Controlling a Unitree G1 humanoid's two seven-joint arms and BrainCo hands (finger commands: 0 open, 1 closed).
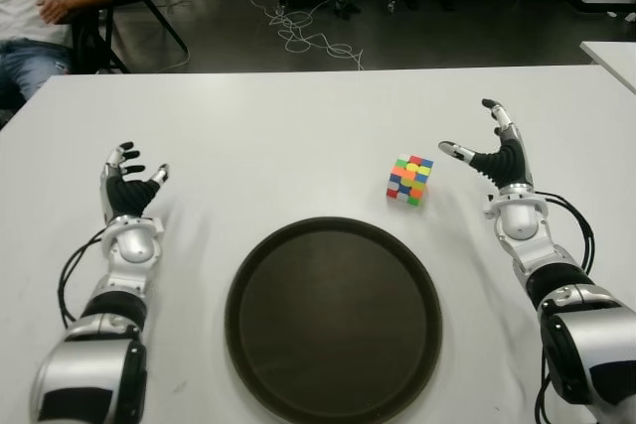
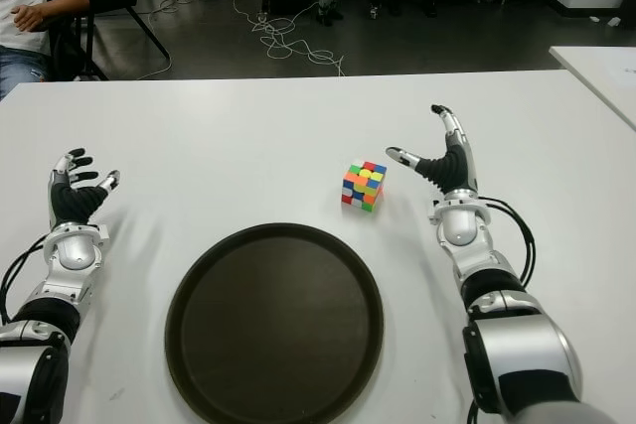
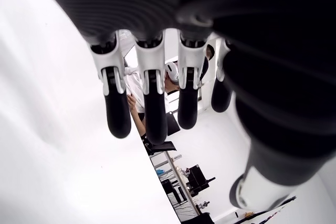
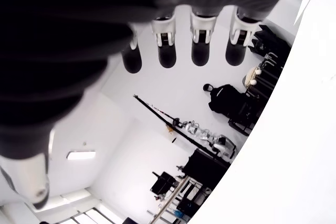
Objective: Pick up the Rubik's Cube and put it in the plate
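Right robot hand [image 1: 484,153], as you see it in the left eye view: fingers spread and holding nothing, thumb pointing toward the Rubik's Cube [image 1: 409,180], which stands on the white surface [image 1: 298,136] just to that hand's left and apart from it. The cube sits beyond the far right rim of the dark round plate [image 1: 244,275], close to it, outside it. Left robot hand [image 1: 129,182] shows to the left of the plate, well apart from the cube, fingers loosely bent and empty. A seated person [image 1: 35,17] appears at the far left, past the surface's edge.

Left wrist view: your left fingers [image 3: 117,108] hang relaxed, gripping nothing.

Right wrist view: your right fingers [image 4: 201,43] are extended and empty.
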